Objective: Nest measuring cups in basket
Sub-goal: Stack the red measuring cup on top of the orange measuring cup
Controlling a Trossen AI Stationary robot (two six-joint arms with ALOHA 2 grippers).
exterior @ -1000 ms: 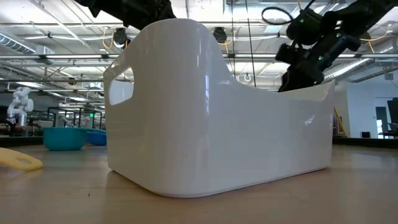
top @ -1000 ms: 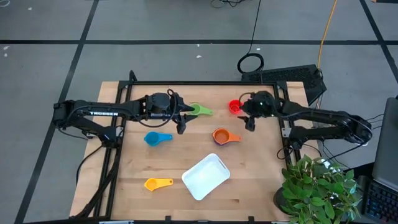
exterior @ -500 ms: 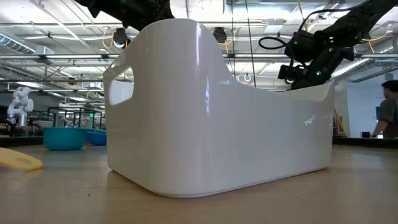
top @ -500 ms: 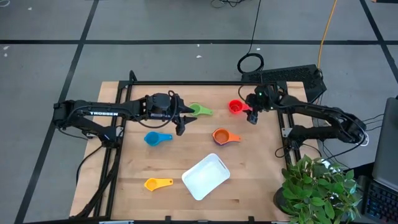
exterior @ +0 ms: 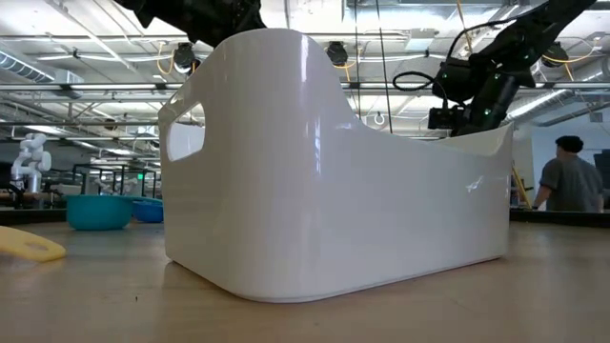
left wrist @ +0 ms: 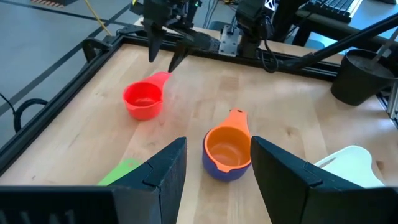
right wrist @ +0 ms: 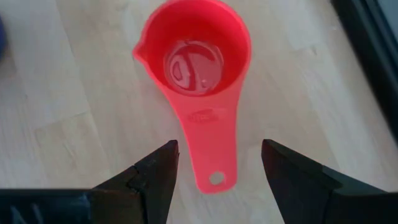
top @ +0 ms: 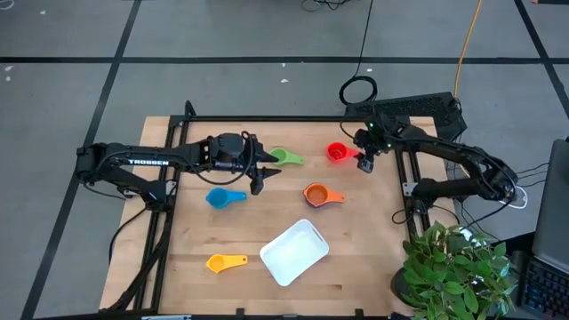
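1. High view: the right gripper (top: 365, 161) hung by the far right corner of the counter (top: 196, 236), just beside the red measuring cup (top: 337, 152). The left gripper (top: 259, 171) waited mid-counter near the green cup (top: 284, 157), above the blue cup (top: 224, 197). The orange cup (top: 320, 194) sat between them, the yellow cup (top: 225, 262) and white basket (top: 295, 252) at the near edge.
2. Low view: the basket (exterior: 334, 191) filled the frame, hiding some of the cups beyond.
3. Left wrist view: its fingers (left wrist: 163, 177) stood open and empty, facing the orange cup (left wrist: 227, 150).
4. Right wrist view: the fingers (right wrist: 155, 174) were spread wide, holding nothing, straddling the red cup's handle (right wrist: 210, 155). A good grasp probably meant descending straight, centred on that flat handle, then closing before lifting.
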